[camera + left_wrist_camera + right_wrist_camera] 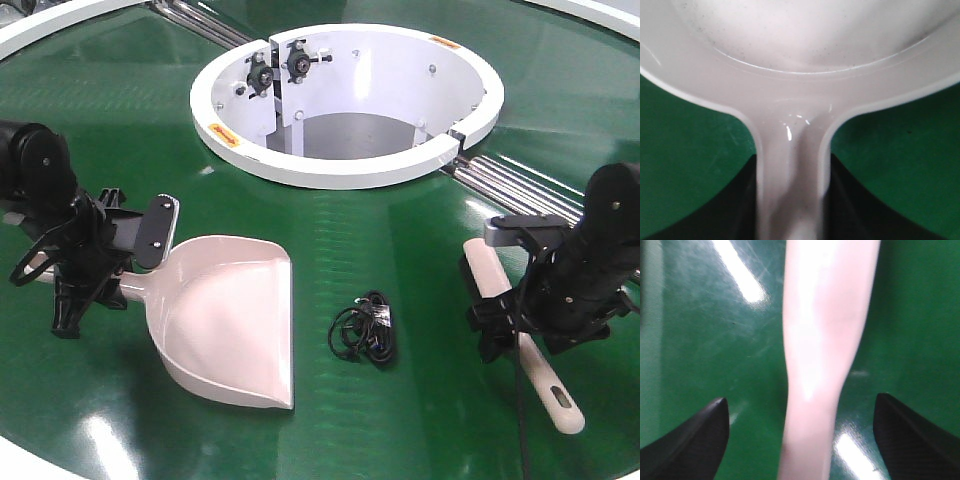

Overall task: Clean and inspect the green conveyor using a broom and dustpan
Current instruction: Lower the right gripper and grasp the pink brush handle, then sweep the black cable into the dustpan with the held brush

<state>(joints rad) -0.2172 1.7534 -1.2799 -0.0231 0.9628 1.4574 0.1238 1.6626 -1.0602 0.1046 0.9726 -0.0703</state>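
A pale pink dustpan (225, 320) lies on the green conveyor (400, 230), mouth toward the front right. My left gripper (105, 285) is shut on its handle; in the left wrist view the handle (792, 165) runs between the two black fingers (737, 205) of my left gripper (792, 212). The broom's pink handle (550, 385) lies on the belt at the right. My right gripper (505, 320) hangs over it, open. In the right wrist view the handle (825, 340) passes between the spread fingertips (697, 432) of my right gripper (802, 440) without touching them. The broom's bristles are hidden.
A tangle of black cable (365, 328) lies on the belt between the dustpan and the broom. A white ring-shaped hub (345, 170) with an open well stands at the back centre. Metal rollers (520, 185) run behind the right arm.
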